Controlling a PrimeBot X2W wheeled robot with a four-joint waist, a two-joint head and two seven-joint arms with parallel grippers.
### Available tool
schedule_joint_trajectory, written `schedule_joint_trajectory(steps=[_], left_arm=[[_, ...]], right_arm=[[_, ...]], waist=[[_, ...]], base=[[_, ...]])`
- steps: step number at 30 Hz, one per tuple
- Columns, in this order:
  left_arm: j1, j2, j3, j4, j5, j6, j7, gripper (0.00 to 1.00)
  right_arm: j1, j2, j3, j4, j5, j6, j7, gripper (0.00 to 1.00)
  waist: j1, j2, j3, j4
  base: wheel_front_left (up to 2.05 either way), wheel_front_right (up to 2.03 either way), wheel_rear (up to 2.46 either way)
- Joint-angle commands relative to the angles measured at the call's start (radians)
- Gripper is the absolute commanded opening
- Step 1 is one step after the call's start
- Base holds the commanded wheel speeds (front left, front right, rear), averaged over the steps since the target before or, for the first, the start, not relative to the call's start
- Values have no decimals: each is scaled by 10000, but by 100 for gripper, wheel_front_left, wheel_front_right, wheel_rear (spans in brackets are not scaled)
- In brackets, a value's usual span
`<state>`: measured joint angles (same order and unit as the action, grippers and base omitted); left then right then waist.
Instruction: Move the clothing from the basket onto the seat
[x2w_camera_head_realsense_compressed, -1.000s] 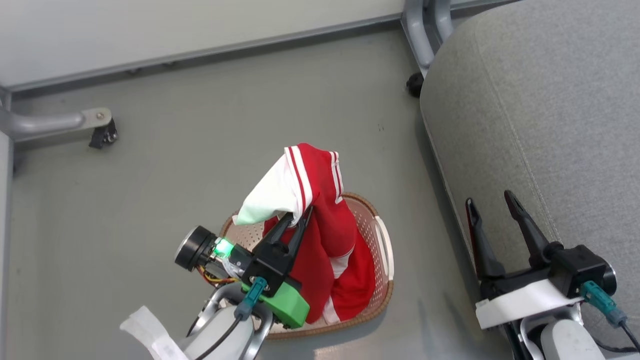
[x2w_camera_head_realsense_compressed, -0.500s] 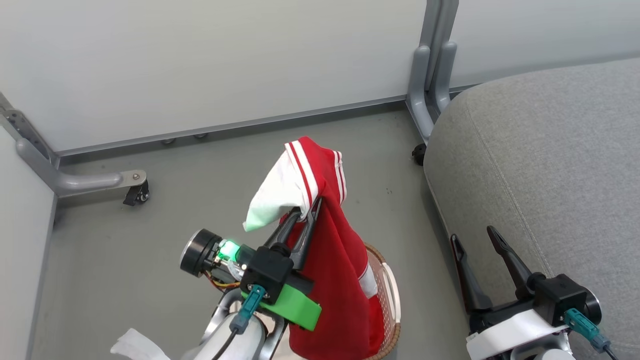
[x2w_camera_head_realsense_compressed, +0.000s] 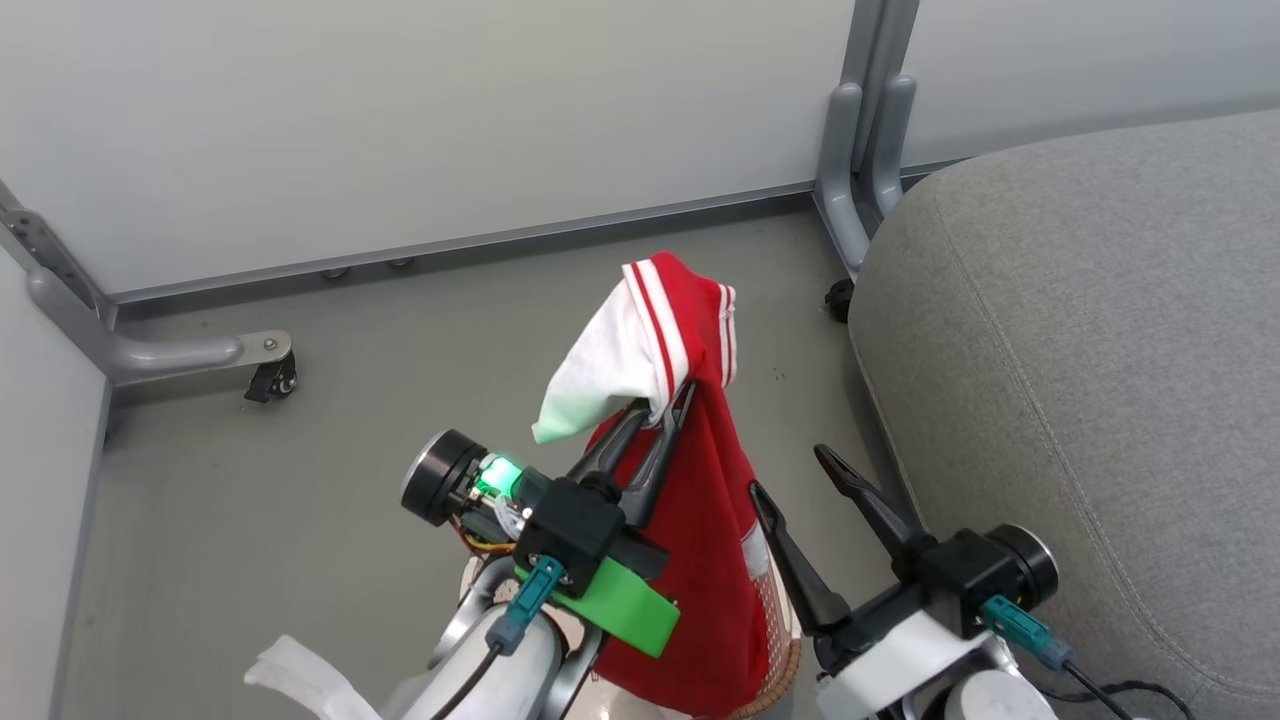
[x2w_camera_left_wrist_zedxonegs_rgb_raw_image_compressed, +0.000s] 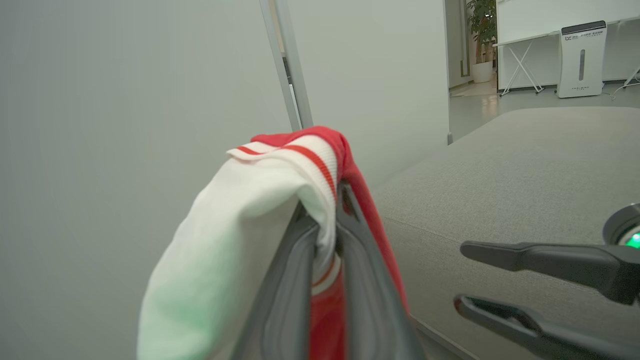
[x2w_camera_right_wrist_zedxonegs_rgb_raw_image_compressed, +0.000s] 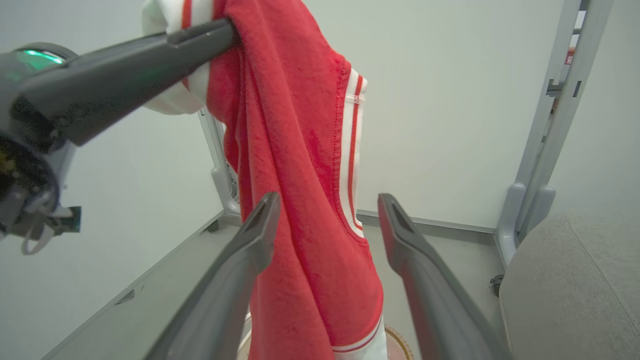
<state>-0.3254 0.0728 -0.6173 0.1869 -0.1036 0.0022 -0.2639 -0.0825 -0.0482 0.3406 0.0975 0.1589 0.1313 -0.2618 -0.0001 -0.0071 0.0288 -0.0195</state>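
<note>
Hand-over step. Left gripper (x2w_camera_head_realsense_compressed: 668, 402), frame centre, clamps the clothing (x2w_camera_head_realsense_compressed: 705, 520) hanging over the basket (x2w_camera_head_realsense_compressed: 788, 678). Right gripper (x2w_camera_head_realsense_compressed: 788, 470) is released, holding nothing. Next: hand the load over to the right gripper, above the basket.

- Grey floor (x2w_camera_head_realsense_compressed: 420, 330): smooth and matte, running up to the partition panels.
- White partition panel (x2w_camera_head_realsense_compressed: 400, 120): stands along the far side, with a grey rail (x2w_camera_head_realsense_compressed: 480, 245) at its base and two small feet (x2w_camera_head_realsense_compressed: 335, 272) tucked under the rail.
- Grey metal post (x2w_camera_head_realsense_compressed: 880, 60): upright between two panels. It curves out into a foot (x2w_camera_head_realsense_compressed: 845, 200) at the floor, with a black caster (x2w_camera_head_realsense_compressed: 838, 298) at the foot's end.
- Second grey foot (x2w_camera_head_realsense_compressed: 170, 352): at the left, ending in a flat plate with a screw. A black caster (x2w_camera_head_realsense_compressed: 272, 380) sits beneath it.
- Slotted post (x2w_camera_right_wrist_zedxonegs_rgb_raw_image_compressed: 565, 100): seen from low down in the right wrist view.
- Beyond the panel edge, in the left wrist view: a potted plant (x2w_camera_left_wrist_zedxonegs_rgb_raw_image_compressed: 481, 30), a white table on crossed legs (x2w_camera_left_wrist_zedxonegs_rgb_raw_image_compressed: 520, 64) and a white upright appliance (x2w_camera_left_wrist_zedxonegs_rgb_raw_image_compressed: 580, 60), all on a glossy floor.
</note>
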Motion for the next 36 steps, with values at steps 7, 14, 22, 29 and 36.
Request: schedule_joint_trajectory(steps=[7,14,22,29,36], left_arm=[[-578,-156,-425,-363,47,-257,-10,0],[-818,-203,-691,-808,-7,-211,-9,0],[-772,-213,-700,-758,-56,-246,-9,0],[-653,-171,-646,-440,61,-194,-9,0],[-601,-175,-546,-141,92,-71,-9,0]], right_arm=[[-987,-43,528,598,2,-10,-48,100],[-1304,-35,135,2132,329,-10,-36,100],[-1648,-107,596,2937,520,-10,-35,0],[-1579,-216,1007,2890,743,-10,-35,0],[-1392,-261,1035,2811,899,-10,-35,0]], waist=[[1,71,254,268],[1,71,404,455],[1,71,436,436],[1,71,320,323],[1,71,261,243]], base=[[0,0,0],[0,0,0],[0,0,0],[0,0,0],[0,0,0]])
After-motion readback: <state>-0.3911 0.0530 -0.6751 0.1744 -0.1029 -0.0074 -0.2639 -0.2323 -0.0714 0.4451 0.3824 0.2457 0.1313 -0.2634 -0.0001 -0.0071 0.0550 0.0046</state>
